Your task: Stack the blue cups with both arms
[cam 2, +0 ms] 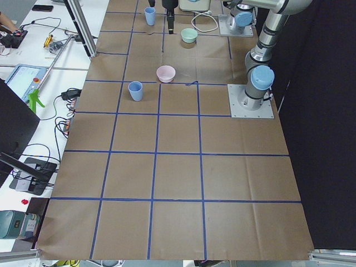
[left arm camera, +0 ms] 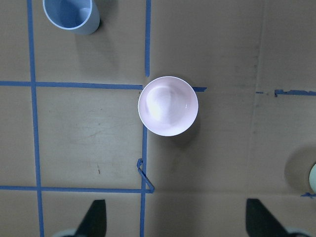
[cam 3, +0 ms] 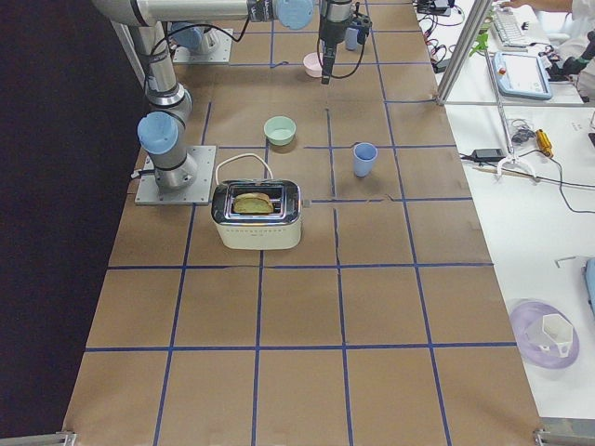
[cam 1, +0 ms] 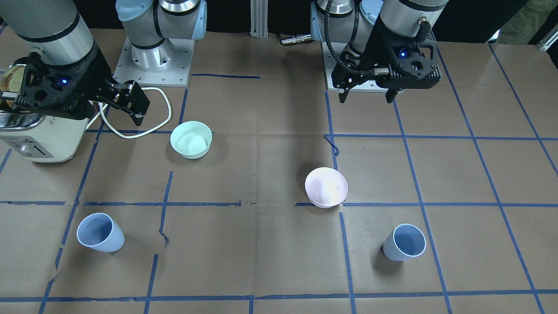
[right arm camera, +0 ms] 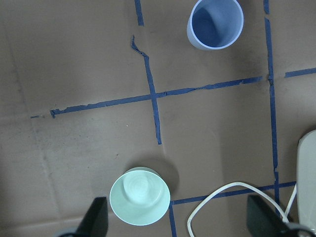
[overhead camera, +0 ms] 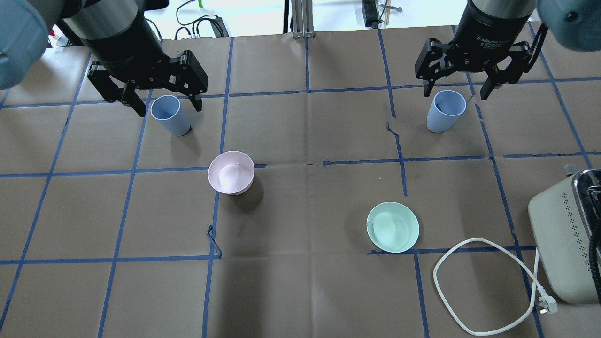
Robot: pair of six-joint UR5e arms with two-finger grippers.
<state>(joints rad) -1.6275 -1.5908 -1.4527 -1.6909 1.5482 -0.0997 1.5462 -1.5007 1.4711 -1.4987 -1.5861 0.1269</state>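
Observation:
Two pale blue cups stand upright and apart on the brown table. One (overhead camera: 170,115) is on my left side, also in the left wrist view (left arm camera: 69,15) and the front view (cam 1: 405,242). The other (overhead camera: 445,111) is on my right, also in the right wrist view (right arm camera: 215,23) and the front view (cam 1: 101,232). My left gripper (overhead camera: 159,96) is open and empty, held high above the table, short of its cup (left arm camera: 177,219). My right gripper (overhead camera: 462,87) is open and empty too, high above the table (right arm camera: 178,219).
A pale pink bowl (overhead camera: 231,172) stands mid-left and a mint-green bowl (overhead camera: 392,226) mid-right. A cream toaster (overhead camera: 568,239) holding toast sits at the right edge, its white cable (overhead camera: 483,286) looped on the table. Blue tape lines grid the surface.

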